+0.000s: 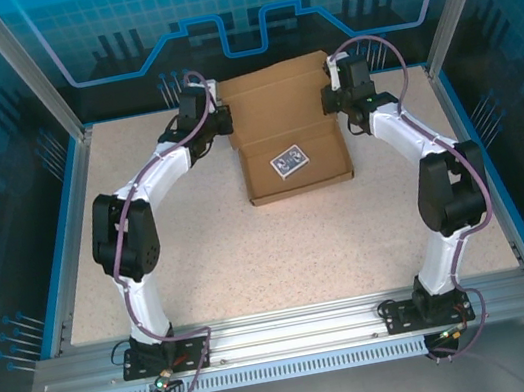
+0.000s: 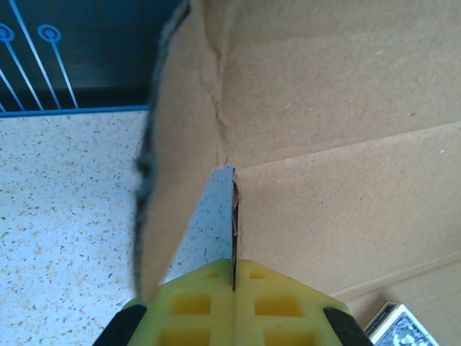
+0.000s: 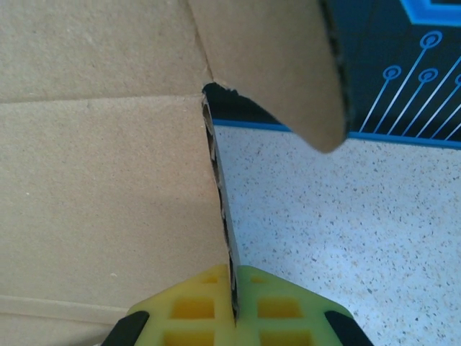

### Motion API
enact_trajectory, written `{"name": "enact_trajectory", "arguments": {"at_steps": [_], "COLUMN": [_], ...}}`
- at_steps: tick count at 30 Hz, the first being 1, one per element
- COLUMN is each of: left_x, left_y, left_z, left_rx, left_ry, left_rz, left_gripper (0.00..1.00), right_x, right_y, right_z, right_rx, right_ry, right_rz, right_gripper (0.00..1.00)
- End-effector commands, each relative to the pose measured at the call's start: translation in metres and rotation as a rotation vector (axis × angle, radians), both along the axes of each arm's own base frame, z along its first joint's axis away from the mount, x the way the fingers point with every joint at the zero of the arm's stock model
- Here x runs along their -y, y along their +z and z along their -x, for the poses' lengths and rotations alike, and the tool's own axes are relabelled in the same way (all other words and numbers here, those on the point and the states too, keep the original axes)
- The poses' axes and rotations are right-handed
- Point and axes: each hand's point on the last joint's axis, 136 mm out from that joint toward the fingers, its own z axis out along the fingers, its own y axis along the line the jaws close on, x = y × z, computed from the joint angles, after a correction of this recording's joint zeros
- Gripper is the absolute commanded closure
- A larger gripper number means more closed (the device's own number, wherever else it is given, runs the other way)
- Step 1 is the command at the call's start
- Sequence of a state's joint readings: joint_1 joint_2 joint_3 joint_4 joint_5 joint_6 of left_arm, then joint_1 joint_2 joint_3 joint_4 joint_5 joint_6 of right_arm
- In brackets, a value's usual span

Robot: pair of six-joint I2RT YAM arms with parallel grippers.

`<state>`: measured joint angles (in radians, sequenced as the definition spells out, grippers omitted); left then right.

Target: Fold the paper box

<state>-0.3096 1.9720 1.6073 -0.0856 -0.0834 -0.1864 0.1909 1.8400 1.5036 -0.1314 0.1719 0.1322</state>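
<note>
Evidently the job is judged to be well along. The paper box (image 1: 284,121) is found at the far middle of the desk (image 1: 253,258), and its tray (image 1: 301,187) is already formed, with low walls standing on the sides that can be seen. A small card pack (image 1: 290,162) is lying inside it. The lid (image 1: 274,92) is raised toward the back and has not been brought down.

The left gripper (image 1: 210,114) is shut on the lid's left edge, where cardboard is seen pinched between the yellow pads (image 2: 209,303). The right gripper (image 1: 338,91) is likewise shut, on the lid's right edge. Beside each grip a side flap is seen: one curled outward on the left (image 2: 180,144), one hanging forward on the right (image 3: 288,72).

What is left, as it is judged, is for these flaps to be turned inward, the lid to be swung down over the tray and its front edge to be tucked in.

Little room is offered behind the box, where the blue rim (image 2: 72,110) of the desk runs near the lid. Bare surface is left to either side, and far more toward the arm bases, so a forward swing is thought unhindered. Corrugated edges are thin and could be creased if they are twisted unevenly.
</note>
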Motion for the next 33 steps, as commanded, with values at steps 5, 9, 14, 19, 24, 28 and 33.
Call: {"name": "enact_trajectory", "arguments": {"at_steps": [5,9,14,19,24,28,33], "left_x": [0.004,0.01,0.021,0.029,0.035,0.043,0.055], "left_y": [0.054,0.056,0.058,0.054,0.045,0.034,0.019], "left_z": [0.01,0.02,0.031,0.041,0.055,0.068,0.083], "left_rx": [0.225,0.301,0.376,0.413,0.456,0.508,0.529], "left_ry": [0.134,0.164,0.183,0.18,0.172,0.154,0.13], "left_rz": [0.063,0.045,0.015,-0.009,-0.033,-0.058,-0.093], "left_gripper": [1.0,1.0,1.0,1.0,1.0,1.0,1.0], "right_x": [-0.022,-0.022,-0.025,-0.029,-0.034,-0.038,-0.038], "right_y": [0.016,0.011,0.0,-0.002,0.005,-0.002,-0.012], "right_z": [-0.013,-0.011,-0.007,-0.002,0.005,0.012,0.02], "right_rx": [0.111,0.118,0.111,0.147,0.218,0.242,0.251], "right_ry": [0.036,0.031,0.017,0.035,0.072,0.092,0.106], "right_rz": [-0.101,-0.116,-0.141,-0.151,-0.175,-0.185,-0.184], "right_gripper": [1.0,0.99,0.99,0.99,0.99,1.0,1.0]}}
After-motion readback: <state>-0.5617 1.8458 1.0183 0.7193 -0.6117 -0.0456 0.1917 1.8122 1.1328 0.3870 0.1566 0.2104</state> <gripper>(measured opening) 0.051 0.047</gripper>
